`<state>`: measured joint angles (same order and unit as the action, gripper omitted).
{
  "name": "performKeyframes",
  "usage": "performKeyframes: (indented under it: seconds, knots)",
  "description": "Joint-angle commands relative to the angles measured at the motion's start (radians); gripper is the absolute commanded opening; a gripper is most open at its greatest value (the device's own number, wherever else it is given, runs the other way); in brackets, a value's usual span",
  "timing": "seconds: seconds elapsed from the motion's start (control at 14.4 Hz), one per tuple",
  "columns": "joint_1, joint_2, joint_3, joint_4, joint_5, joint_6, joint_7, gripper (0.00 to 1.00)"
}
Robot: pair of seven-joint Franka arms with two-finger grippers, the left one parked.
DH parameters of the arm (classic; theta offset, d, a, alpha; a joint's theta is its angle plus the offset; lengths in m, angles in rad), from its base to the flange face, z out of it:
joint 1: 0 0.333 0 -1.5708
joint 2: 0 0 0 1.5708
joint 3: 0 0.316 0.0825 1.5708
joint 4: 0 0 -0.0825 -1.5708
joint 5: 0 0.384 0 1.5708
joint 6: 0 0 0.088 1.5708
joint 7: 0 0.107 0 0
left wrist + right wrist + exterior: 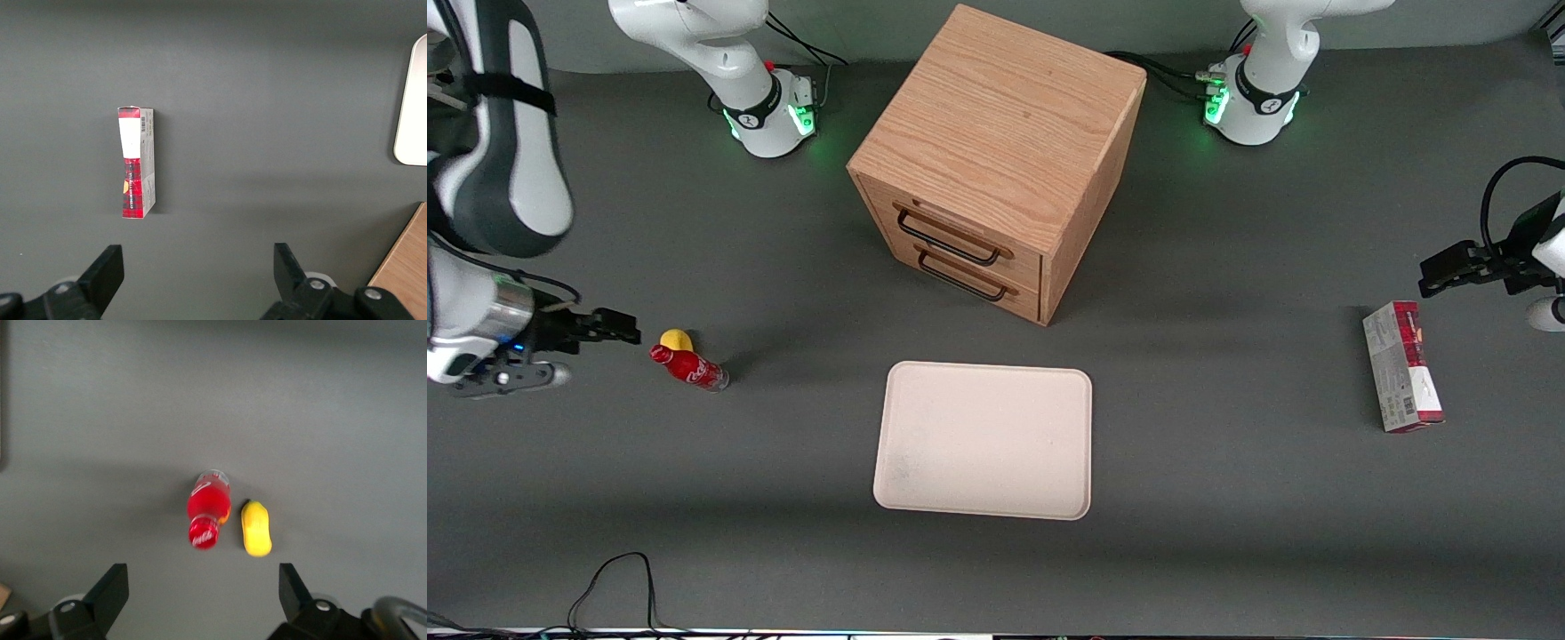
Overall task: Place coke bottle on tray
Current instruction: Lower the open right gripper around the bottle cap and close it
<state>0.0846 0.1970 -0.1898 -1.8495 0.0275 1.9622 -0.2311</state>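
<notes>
- We see the coke bottle [688,367] on the table beside a yellow object [677,339], well apart from the tray [984,439].
- Our gripper [618,327] hovers nearby, fingers spread wide, empty.
- Probably light, rigid, slick; we'd grip mid-body.

From my station I see a matte dark grey table [1227,551] filling nearly the whole front view, evenly lit, with only soft shadows. A light oak drawer cabinet [996,133] stands on it, turned at an angle. It has two drawers in its front, the upper handle [951,240] and lower handle [963,281] both dark. A faint shadow lies on the table beside the cabinet. A black cable [618,578] loops at the table's near edge.
</notes>
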Motion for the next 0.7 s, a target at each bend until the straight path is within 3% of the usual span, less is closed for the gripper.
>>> performKeyframes:
  seconds: [0.0,0.14,0.63]
  knots:
    - [-0.002,-0.030,0.000,-0.135,0.000,0.145,-0.024,1.00]
    - [-0.002,-0.019,0.000,-0.186,0.003,0.226,-0.024,1.00]
    - [-0.002,0.021,0.000,-0.197,0.006,0.279,-0.022,1.00]
